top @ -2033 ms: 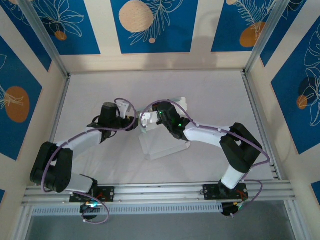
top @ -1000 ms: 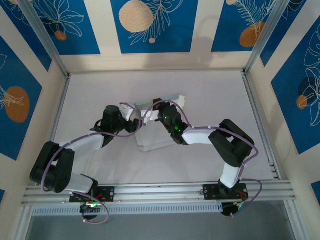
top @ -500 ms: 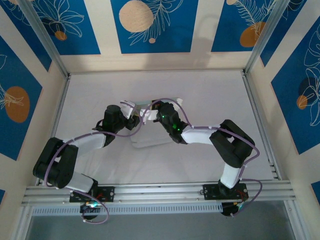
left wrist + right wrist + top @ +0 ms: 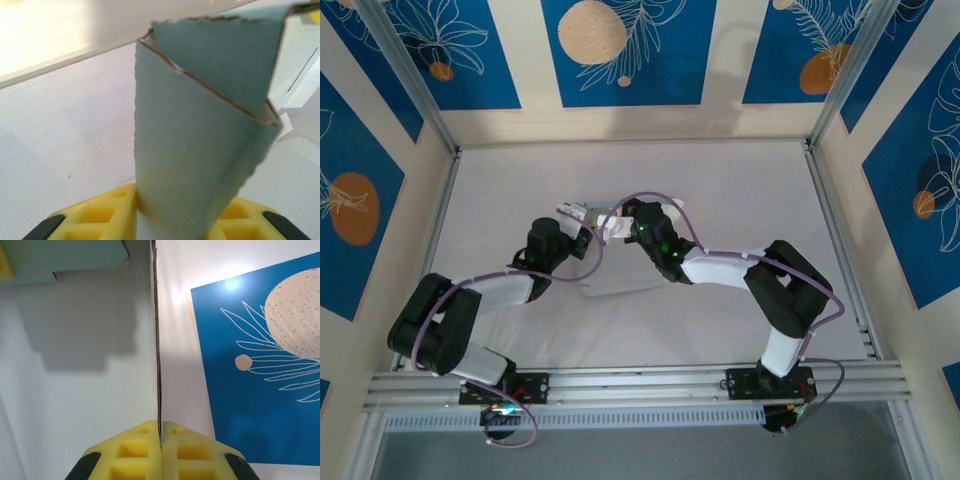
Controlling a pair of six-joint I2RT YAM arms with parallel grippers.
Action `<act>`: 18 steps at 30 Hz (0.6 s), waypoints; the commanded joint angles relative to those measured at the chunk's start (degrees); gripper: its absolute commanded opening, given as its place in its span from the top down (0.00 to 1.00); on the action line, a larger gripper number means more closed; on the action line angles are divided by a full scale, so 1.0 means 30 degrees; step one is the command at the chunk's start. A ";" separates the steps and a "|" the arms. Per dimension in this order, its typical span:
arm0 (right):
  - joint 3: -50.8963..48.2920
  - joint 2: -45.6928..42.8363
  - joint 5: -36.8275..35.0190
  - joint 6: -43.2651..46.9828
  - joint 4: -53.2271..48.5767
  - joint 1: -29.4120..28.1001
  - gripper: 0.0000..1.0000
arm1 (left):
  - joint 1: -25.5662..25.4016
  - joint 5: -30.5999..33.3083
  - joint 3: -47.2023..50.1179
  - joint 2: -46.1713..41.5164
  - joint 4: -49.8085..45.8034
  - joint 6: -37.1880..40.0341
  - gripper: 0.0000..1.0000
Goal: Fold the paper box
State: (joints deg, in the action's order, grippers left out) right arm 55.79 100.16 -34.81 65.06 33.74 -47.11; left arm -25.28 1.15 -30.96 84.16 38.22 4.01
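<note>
The paper box (image 4: 620, 272) is a pale grey-green card sheet held up off the white table between my two grippers at mid table. In the left wrist view a folded part of the paper box (image 4: 200, 125) rises from between the yellow fingers, and my left gripper (image 4: 180, 200) is part open around it. My right gripper (image 4: 160, 432) is shut on a thin panel seen edge-on, with a flap of the paper box (image 4: 75, 255) at upper left. From above, the left gripper (image 4: 578, 222) and right gripper (image 4: 620, 224) stand close together.
The white table (image 4: 740, 190) is boxed in by aluminium rails (image 4: 640, 380) at the near edge and by walls with blue panels (image 4: 620, 60) at the back and sides. Both arms reach inward, elbows out to left and right.
The left gripper has partly closed around the card. Both grippers have shifted slightly toward the back, and the box's lower panel still shows from above as a broad sheet.
</note>
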 commanded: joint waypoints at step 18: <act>0.3667 -0.9051 1.8220 -1.4665 -1.5134 0.3551 0.45 | -0.0832 0.0708 0.0715 0.0807 0.4622 0.0600 0.79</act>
State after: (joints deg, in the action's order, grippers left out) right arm 64.47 74.02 3.36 35.53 -7.25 -39.11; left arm -27.14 4.95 -29.28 85.52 48.53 5.10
